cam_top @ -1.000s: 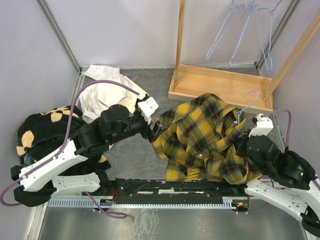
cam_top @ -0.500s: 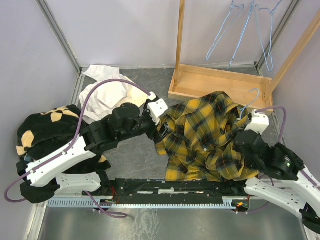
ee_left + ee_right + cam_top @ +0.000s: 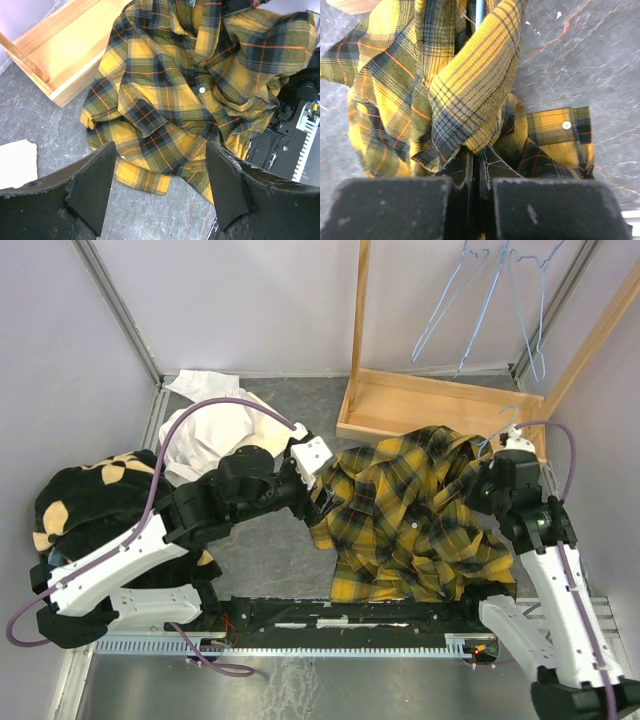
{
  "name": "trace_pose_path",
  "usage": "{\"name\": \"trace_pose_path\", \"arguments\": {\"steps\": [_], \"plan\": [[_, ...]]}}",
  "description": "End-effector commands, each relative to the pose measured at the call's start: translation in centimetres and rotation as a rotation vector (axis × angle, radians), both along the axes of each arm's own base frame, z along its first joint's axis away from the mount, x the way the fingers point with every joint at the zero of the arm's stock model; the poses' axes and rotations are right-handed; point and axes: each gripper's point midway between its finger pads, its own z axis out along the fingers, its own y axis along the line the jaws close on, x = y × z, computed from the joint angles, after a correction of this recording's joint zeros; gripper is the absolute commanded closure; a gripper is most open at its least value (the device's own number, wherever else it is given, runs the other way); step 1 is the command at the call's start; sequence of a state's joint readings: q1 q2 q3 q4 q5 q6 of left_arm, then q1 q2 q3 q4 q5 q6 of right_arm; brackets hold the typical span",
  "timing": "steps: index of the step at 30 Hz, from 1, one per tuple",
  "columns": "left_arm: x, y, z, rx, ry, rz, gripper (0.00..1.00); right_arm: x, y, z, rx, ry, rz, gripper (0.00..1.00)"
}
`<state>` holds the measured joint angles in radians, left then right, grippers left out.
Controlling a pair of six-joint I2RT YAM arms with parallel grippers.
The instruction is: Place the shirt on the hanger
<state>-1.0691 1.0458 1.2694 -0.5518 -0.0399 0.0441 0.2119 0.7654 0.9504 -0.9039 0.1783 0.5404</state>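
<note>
Right gripper [image 3: 477,172] pinches the crumpled yellow-black plaid shirt [image 3: 165,95]; left gripper [image 3: 160,155] gapes wide.

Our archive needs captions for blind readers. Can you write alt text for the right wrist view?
The right gripper, jaws shut, pinches a bunched fold of a yellow and black plaid flannel shirt over a grey mottled table. A thin light-blue wire hanger shows at the top among the fabric.
</note>
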Motion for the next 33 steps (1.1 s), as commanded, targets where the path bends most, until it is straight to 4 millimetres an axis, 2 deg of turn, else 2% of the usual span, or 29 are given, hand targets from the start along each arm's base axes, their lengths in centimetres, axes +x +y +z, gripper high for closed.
{"name": "trace_pose_path", "arguments": {"steps": [1, 2, 4, 7, 12, 14, 20, 27, 33], "plan": [[-1.1, 0.5, 3.1, -0.088, -0.004, -0.022, 0.22, 2.9, -0.5, 1.6, 0.200, -0.103, 0.020, 1.00], [-1.2, 0.6, 3.0, -0.083, -0.004, -0.023, 0.22, 3.2, -1.0, 1.6, 0.228, -0.107, 0.007, 1.00], [-1.3, 0.8, 3.0, -0.076, -0.007, -0.026, 0.22, 3.7, -3.4, 1.7, 0.254, -0.121, -0.073, 1.00], [-1.6, 0.9, 3.0, -0.074, -0.004, -0.041, 0.22, 4.6, -7.0, 2.2, 0.185, -0.119, -0.189, 1.00], [-3.0, 0.1, 2.8, -0.091, 0.028, -0.122, 0.22, 6.4, -11.7, 4.6, 0.005, -0.165, -0.284, 1.00], [-3.5, -0.2, 2.6, -0.089, 0.047, -0.154, 0.22, 7.2, -12.8, 6.6, -0.068, -0.170, -0.270, 1.00], [-4.2, 0.3, 2.3, -0.105, 0.060, -0.164, 0.24, 11.7, -12.1, 9.7, -0.102, -0.158, -0.033, 1.00], [-4.4, 2.1, 2.5, -0.159, 0.047, -0.114, 0.24, 14.4, -14.9, 14.0, -0.274, -0.163, 0.003, 1.00], [-4.2, 2.0, 2.4, -0.154, 0.047, -0.107, 0.24, 17.4, -15.1, 17.4, -0.383, -0.203, 0.037, 1.00]]}}
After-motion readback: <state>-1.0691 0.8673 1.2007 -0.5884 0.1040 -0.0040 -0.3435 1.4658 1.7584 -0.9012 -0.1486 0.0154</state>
